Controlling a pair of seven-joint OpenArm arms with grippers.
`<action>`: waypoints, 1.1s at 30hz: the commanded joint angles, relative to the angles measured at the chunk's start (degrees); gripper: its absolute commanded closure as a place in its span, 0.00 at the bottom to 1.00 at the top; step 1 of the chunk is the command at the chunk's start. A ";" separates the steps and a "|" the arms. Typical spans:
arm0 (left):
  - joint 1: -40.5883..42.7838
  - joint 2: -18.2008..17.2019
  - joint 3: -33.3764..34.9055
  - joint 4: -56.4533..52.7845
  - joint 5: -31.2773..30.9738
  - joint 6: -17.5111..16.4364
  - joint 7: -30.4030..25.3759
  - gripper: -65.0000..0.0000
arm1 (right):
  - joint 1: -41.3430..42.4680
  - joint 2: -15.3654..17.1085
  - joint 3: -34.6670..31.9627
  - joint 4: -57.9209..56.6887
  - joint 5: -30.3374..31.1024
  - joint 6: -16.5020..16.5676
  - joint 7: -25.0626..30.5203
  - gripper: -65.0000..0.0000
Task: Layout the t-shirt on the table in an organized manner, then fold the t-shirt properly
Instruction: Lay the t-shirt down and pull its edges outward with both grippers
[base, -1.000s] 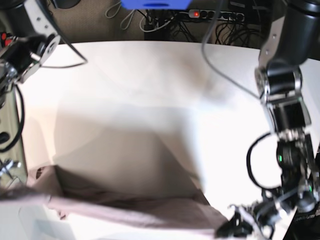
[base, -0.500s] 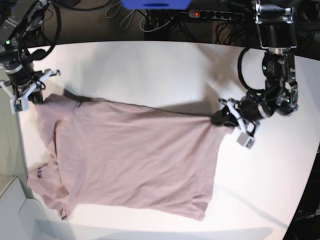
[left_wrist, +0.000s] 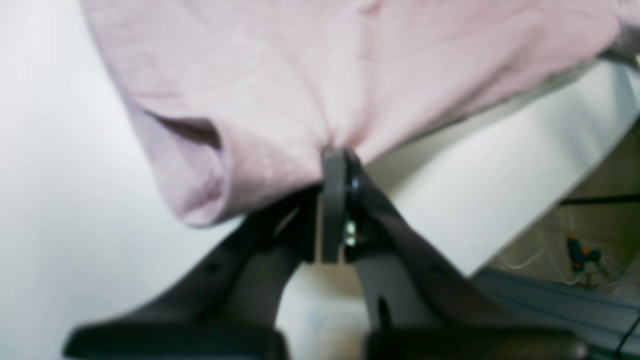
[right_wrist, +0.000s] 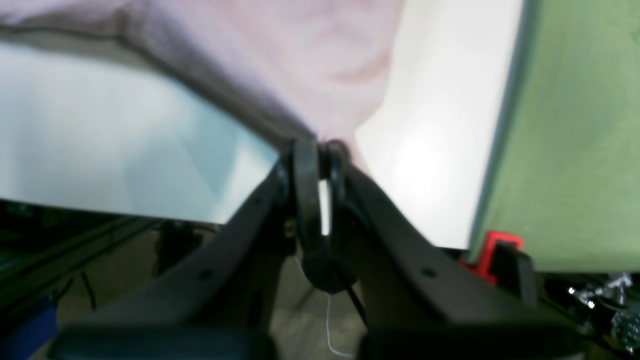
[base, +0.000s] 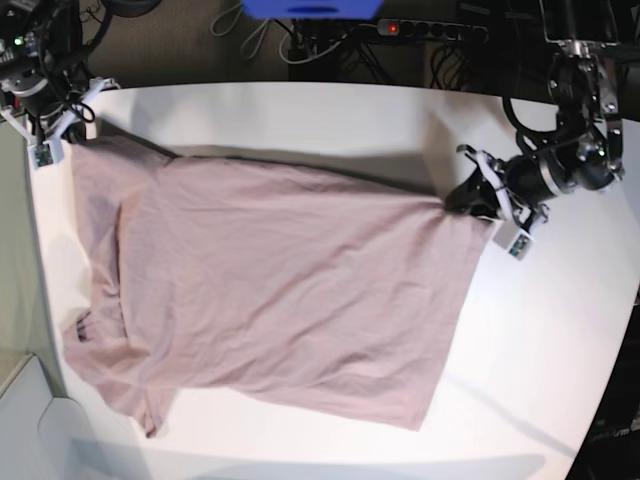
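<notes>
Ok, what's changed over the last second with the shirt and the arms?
Both grippers, left gripper and right gripper, carried the t-shirt away from the far side of the table toward the near edge, spreading it nearly flat. Unchanged: both jaws stay shut on the shirt's edge.

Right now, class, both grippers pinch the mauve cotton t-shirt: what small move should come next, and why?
Probably lower and release. The mauve cotton t-shirt already lies mostly spread on the white table, while the left gripper and right gripper each pinch an edge, which looks slightly raised.
</notes>
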 joint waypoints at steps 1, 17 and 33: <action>0.25 -0.79 -0.29 2.99 -1.32 -0.54 -0.87 1.00 | -0.24 1.16 1.32 1.07 0.35 -0.25 0.91 1.00; 3.51 -0.08 -14.27 8.79 -1.32 -0.71 15.04 1.00 | -4.37 1.34 5.63 1.07 0.35 -0.25 1.09 1.00; 7.29 0.97 -14.18 1.67 -0.71 -0.71 14.86 0.92 | -5.60 1.16 4.49 0.98 -5.71 -0.25 1.09 0.61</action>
